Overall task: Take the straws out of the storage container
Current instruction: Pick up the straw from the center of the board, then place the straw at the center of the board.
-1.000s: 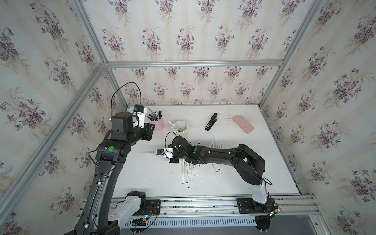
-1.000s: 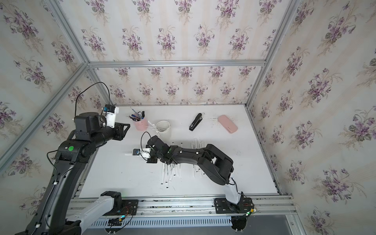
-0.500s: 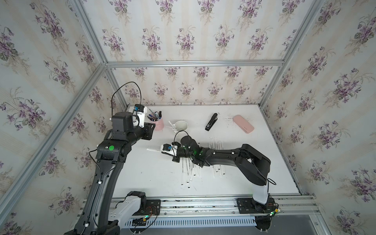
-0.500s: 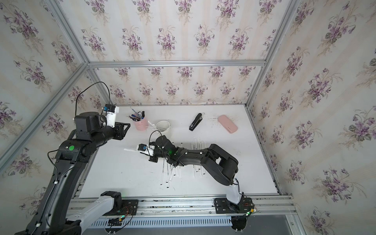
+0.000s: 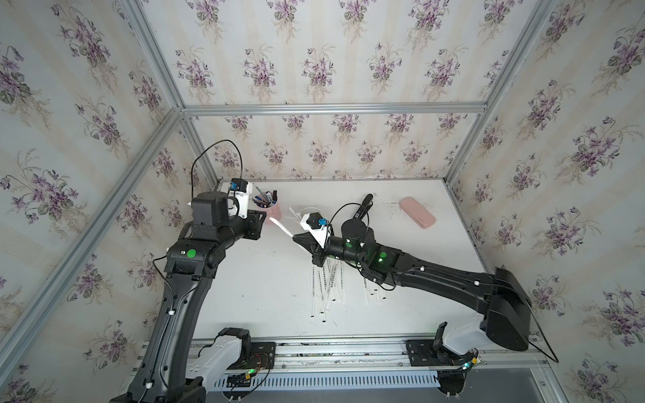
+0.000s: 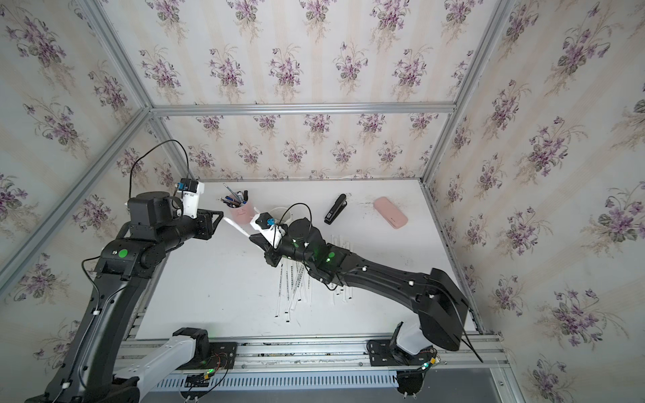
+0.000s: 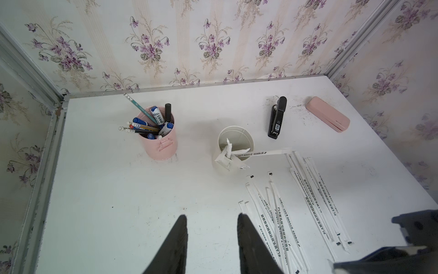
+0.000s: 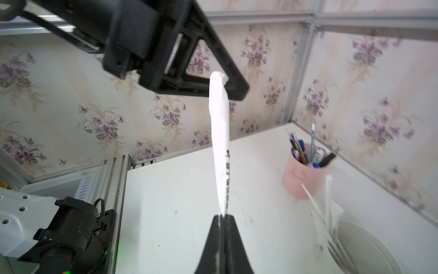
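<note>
Reaching across the white table (image 5: 265, 296), the right arm (image 5: 436, 279) is pictured with the right gripper (image 8: 222, 217) clenched partway along one wrapped straw (image 8: 220, 142). This straw is held clear of the surface and aimed at the left gripper (image 7: 211, 217), whose jaws are parted and empty beside the pink pen pot (image 7: 161, 144). Whether the straw's far tip is touching that gripper cannot be told. Behind the right wrist, the white cup (image 7: 246, 140) is seen upright between the pen pot and a black stapler (image 7: 277, 118). A few crumpled straws (image 7: 227, 156) are left inside it, and one more (image 7: 260, 153) is laid across its rim. Most of the straws (image 7: 272, 213) are already spread on the table in two loose groups, just in front of the cup and partly under the right arm.

The job is judged largely done, though trouble can be foreseen. The held straw is gripped partway along its length, so it could be bent or slipped loose by a quick swing. It could also be snagged on the left gripper nearby. The light cup could be tipped if the crumpled wrappers are dragged against its wall. The laid-out straws could be scattered if they are swept by a low forearm.
</note>
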You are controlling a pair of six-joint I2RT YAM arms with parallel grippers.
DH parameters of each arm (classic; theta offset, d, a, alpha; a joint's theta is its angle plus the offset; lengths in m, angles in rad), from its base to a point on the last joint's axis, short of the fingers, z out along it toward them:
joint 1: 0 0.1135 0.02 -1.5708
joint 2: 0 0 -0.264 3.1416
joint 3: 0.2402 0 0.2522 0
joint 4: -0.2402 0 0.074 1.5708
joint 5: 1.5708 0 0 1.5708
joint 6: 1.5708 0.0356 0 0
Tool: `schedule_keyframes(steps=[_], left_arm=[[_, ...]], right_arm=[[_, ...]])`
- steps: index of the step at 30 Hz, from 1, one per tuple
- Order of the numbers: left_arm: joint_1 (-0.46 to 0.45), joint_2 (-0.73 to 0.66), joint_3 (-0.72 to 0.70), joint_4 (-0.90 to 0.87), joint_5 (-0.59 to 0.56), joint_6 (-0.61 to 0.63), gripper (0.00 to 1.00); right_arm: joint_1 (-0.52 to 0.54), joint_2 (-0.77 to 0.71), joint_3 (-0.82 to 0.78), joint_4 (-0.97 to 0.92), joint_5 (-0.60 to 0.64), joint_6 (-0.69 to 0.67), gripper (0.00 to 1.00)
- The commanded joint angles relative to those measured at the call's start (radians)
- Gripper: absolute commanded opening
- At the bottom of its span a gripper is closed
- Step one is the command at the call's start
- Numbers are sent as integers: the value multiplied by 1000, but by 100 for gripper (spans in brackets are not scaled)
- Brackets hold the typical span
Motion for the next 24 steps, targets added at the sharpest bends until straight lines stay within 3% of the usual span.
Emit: schedule_keyframes(steps=[1,5,9,13,16,24], left_arm=[[-4,10,15,37,70,-11,36],[-36,34,28,42,80,-43,35],[-80,57,51,22,57,-51,35],[-87,71,50,1,29,-52,36],[-87,81,44,-10,28,-49,36],[-87,100,36,-23,28,-46,37]], right_arm=[[-46,-74,6,-375,195,206,0],[-260,-106,-33,-559,144,394,0],[-447,-27,-88,-604,30,452,0],[-521,69,-106,-618,103,444,0],[-567,114,-154,-580,79,446,0],[-590,169,-237,-526,72,458,0]])
